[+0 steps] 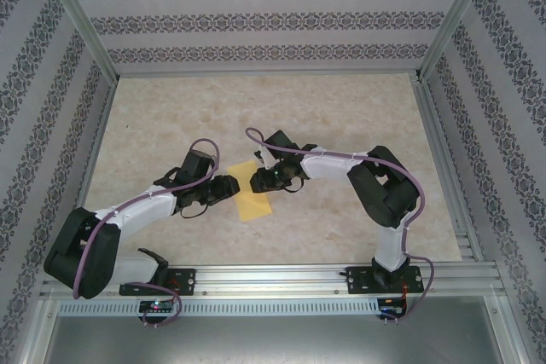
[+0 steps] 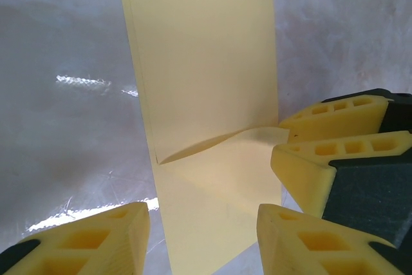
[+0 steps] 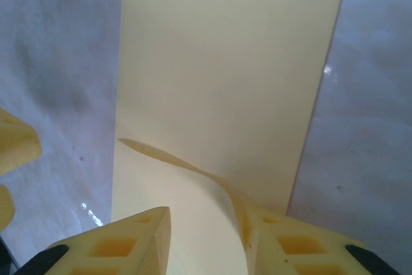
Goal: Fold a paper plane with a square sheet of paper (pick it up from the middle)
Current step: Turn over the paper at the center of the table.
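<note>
Yellow square sheet of paper (image 1: 253, 192), folded into a long narrow strip, lying flat near the middle of the beige table (image 1: 341, 108), one upper layer lifting slightly along a slanted edge.

Far end of paper (image 2: 206, 62) in frame in the top view

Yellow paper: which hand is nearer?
Right. The right hand touches the yellow paper at its lifted flap; the left hand sits over the opposite edge.
</note>
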